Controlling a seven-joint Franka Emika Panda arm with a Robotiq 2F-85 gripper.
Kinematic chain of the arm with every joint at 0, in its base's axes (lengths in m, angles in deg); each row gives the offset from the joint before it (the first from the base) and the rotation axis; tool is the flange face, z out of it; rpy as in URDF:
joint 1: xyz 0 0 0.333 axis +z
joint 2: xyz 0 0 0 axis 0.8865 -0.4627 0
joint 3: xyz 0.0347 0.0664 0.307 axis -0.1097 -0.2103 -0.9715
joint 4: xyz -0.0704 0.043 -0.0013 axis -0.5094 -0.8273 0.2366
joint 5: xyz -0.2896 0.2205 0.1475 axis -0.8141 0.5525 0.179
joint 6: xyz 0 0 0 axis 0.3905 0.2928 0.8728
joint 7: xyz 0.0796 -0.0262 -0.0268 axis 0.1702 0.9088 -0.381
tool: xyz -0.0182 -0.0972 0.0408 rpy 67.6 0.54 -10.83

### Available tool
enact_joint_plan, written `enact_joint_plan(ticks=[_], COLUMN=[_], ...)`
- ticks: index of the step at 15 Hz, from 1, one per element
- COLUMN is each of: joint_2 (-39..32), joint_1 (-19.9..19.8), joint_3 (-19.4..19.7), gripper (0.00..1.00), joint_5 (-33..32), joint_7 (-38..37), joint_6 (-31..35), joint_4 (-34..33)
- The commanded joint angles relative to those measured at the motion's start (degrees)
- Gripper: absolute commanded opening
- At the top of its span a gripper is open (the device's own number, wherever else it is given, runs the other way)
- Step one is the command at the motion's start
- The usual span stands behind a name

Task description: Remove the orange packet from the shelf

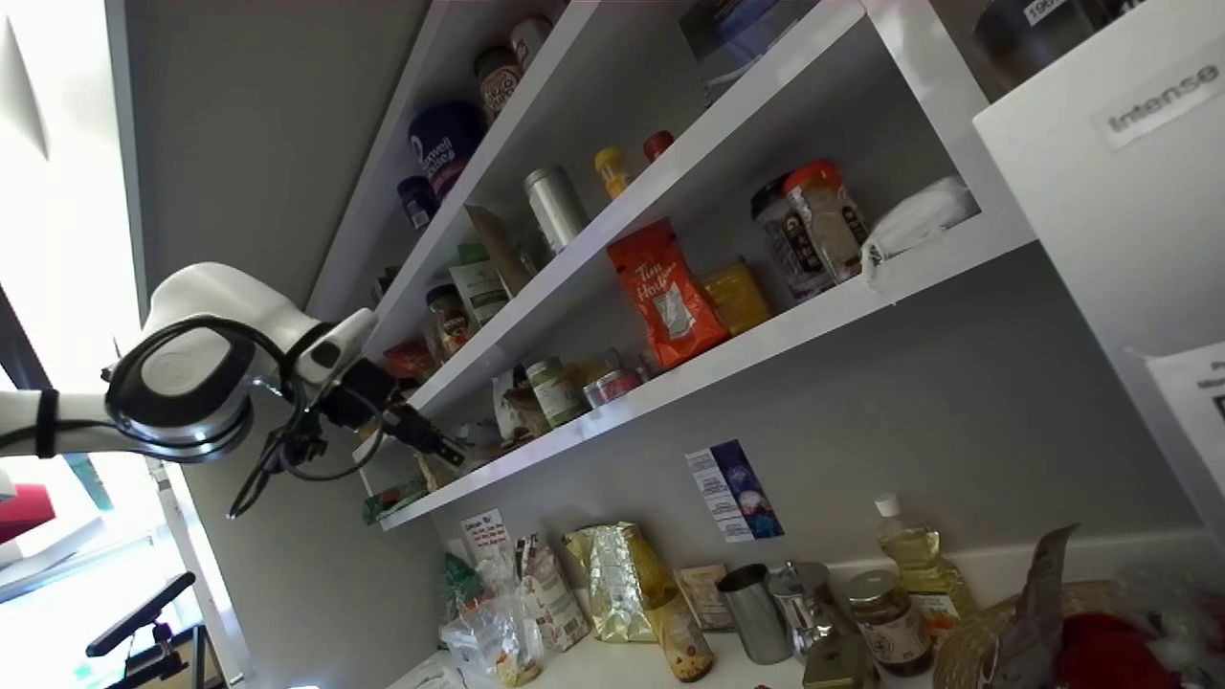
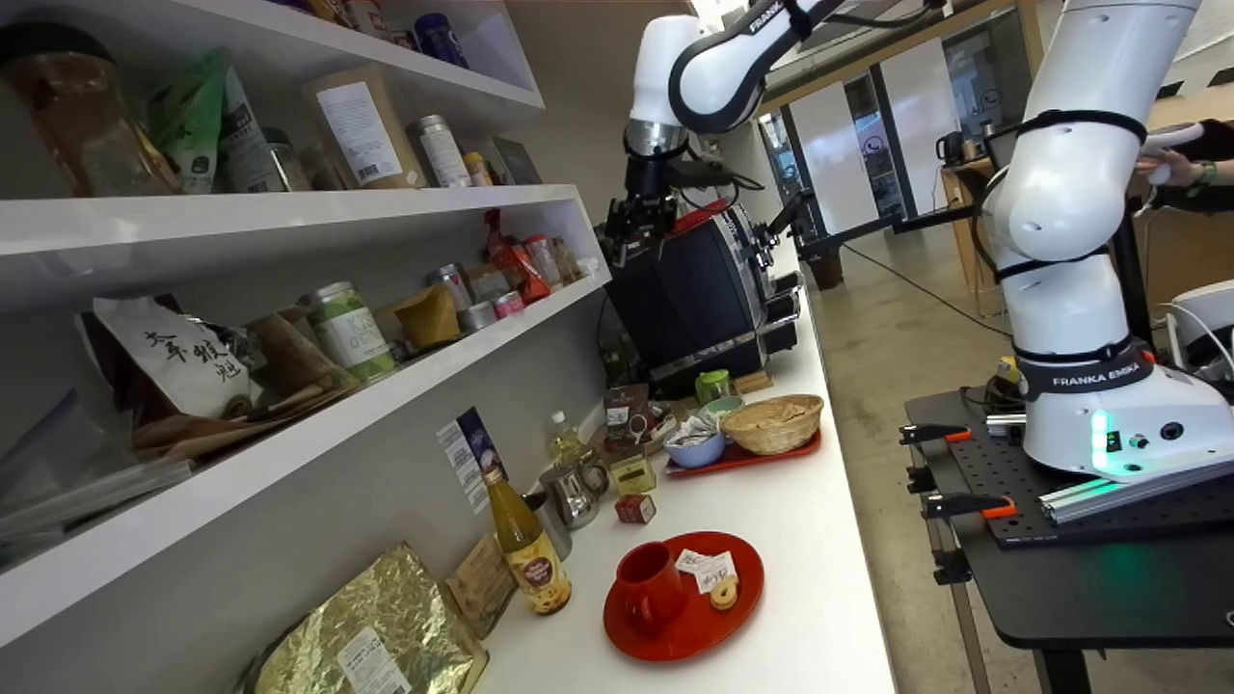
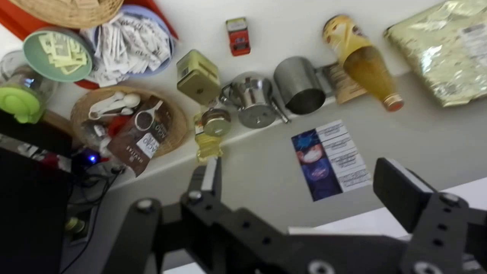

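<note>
The orange packet (image 1: 667,287) stands on the shelf (image 1: 727,360), leaning slightly, its printed face showing. It also shows in an exterior view (image 2: 523,268), partly hidden by things beside it, on the same shelf (image 2: 289,453). My gripper (image 1: 448,452) is held in the air off the shelf, apart from the packet, and appears left of it there. In an exterior view my gripper (image 2: 636,253) appears right of the packet. In the wrist view the gripper (image 3: 300,177) is wide open with nothing between its fingers. The packet is out of the wrist view.
A yellowish-tan box (image 1: 739,299) and jars (image 1: 821,220) stand beside the packet; a red-labelled jar (image 1: 617,385) is on its other side. Another board (image 1: 612,215) runs above. A dark machine (image 2: 689,289) stands beyond the shelf's end. Below, the counter (image 2: 771,496) holds bottles, pots and bowls.
</note>
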Motion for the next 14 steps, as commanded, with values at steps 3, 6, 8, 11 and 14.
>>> enact_joint_plan(ticks=[3,6,8,11,14], joint_2=[-15.4,-22.7,-27.1,-32.8,-37.5], joint_1=[-6.3,-5.9,-4.3,-1.9,0.6], joint_3=[2.2,4.2,5.6,7.0,8.4], gripper=[1.0,1.0,1.0,1.0,1.0], joint_5=[-9.8,-12.8,-12.7,-12.5,-11.3], joint_7=[0.3,0.7,1.4,2.1,4.1], joint_6=[10.5,11.8,12.6,12.6,12.7], joint_4=[-12.7,-21.7,-27.6,-35.5,-41.9])
